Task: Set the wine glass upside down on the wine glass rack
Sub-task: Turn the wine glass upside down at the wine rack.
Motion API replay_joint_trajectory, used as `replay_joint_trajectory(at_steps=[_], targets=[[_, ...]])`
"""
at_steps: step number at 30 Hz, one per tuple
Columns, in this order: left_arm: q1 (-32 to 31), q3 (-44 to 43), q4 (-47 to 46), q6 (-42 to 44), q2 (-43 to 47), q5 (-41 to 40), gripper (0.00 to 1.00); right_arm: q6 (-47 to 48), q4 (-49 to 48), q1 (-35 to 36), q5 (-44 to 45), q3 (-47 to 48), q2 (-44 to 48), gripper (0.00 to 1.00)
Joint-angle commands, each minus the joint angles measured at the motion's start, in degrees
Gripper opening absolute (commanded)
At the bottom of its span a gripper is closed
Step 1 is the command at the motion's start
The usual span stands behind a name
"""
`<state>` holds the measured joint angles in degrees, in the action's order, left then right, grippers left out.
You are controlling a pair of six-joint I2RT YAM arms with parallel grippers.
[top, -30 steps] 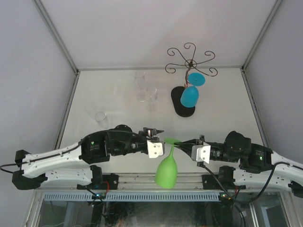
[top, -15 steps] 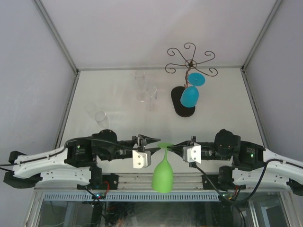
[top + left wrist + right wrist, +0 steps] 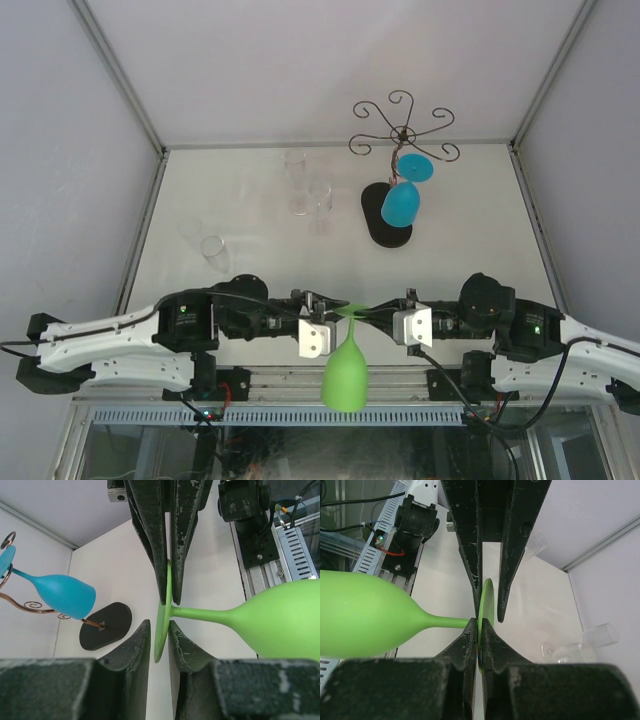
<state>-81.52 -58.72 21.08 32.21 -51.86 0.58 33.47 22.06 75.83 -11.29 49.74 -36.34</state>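
Guessing handoff here: right gripper (image 3: 479, 624) was pinching the foot of the wine glass (image 3: 345, 365), bowl hanging at the desk's (image 3: 250, 270) near edge, left gripper (image 3: 159, 627) was spread around it, so it needed clamping before any release toward the far-right wine glass rack (image 3: 402, 130).

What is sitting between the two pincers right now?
The round foot of the green wine glass. The right pincer pinches it; the left pincer straddles it with gaps, as both wrist views show.
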Motion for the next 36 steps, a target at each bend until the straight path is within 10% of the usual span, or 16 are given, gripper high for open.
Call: replay_joint_trajectory(at_steps=[1, 10, 24, 36], targets=[[-0.3, -0.3, -3.5, 1.3, 1.2, -1.6, 0.22, -0.1, -2.4, 0.5, -0.2, 2.4, -1.5, 0.00], [-0.3, 0.0, -3.5, 1.7, 1.4, -3.3, 0.00, -1.0, -4.0, 0.5, 1.3, 2.4, -2.7, 0.01], [3.9, 0.7, -3.3, 1.4, 1.1, -8.6, 0.00, -9.4, -3.6, 0.5, 15.4, 2.4, 2.9, 0.55], [9.3, -0.9, -1.4, -1.1, 0.8, -11.7, 0.00, -33.9, -0.8, 0.4, 39.7, 1.3, 7.1, 0.74]])
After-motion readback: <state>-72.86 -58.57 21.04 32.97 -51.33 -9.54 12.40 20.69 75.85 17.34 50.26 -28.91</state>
